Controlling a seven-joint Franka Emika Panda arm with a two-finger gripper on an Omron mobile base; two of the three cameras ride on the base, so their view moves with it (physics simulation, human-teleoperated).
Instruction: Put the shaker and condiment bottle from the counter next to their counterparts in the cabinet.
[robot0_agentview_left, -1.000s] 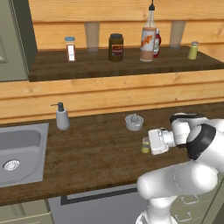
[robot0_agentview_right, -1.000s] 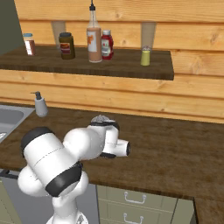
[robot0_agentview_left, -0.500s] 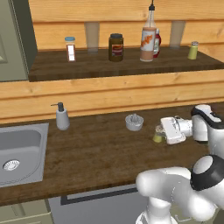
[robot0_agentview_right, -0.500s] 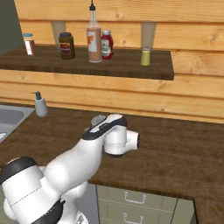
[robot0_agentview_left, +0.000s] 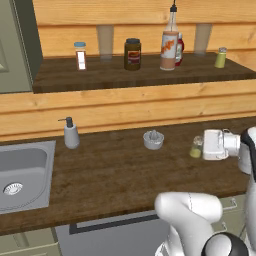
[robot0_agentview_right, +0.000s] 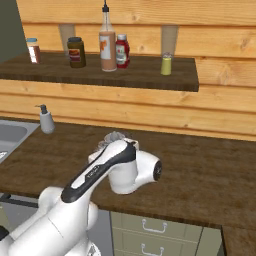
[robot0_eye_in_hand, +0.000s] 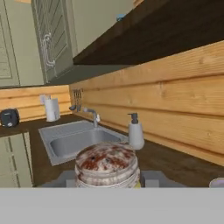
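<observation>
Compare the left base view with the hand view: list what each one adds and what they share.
Left base view adds the cabinet shelf with the condiment bottle, red bottle, second shaker and brown jar. Hand view adds the faucet, a paper towel roll and a grey-green cabinet door. Both share the sink, the soap dispenser and the shaker gripped in the claw.

The counter (robot0_agentview_left: 115, 175), with its sink (robot0_agentview_left: 22, 170) at the left, bore a soap dispenser (robot0_agentview_left: 70, 133) and a small grey bowl (robot0_agentview_left: 153, 140), while the shelf (robot0_agentview_left: 130, 75) carried a white jar (robot0_agentview_left: 80, 55), brown jar (robot0_agentview_left: 132, 54), condiment bottle (robot0_agentview_left: 170, 42), red bottle (robot0_agentview_right: 122, 51) and shaker (robot0_agentview_left: 220, 58).
</observation>
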